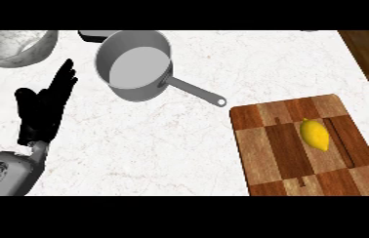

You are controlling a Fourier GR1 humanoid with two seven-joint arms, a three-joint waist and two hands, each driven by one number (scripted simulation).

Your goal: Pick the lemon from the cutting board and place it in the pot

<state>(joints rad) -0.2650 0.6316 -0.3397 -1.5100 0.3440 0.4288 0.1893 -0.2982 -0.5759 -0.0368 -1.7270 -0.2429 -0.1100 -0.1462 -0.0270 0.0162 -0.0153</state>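
My left hand: fingers straight, holding nothing.
Lemon: on the cutting board.
Pot: between them, farther back.

The wooden cutting board is running out past the view's right and lower edges. A grey bowl is being cut by the top-left corner, only 1 curve of its rim showing. The pot is hiding part of a dark object behind it, too little showing to name. The left forearm is leaving at the lower-left corner.
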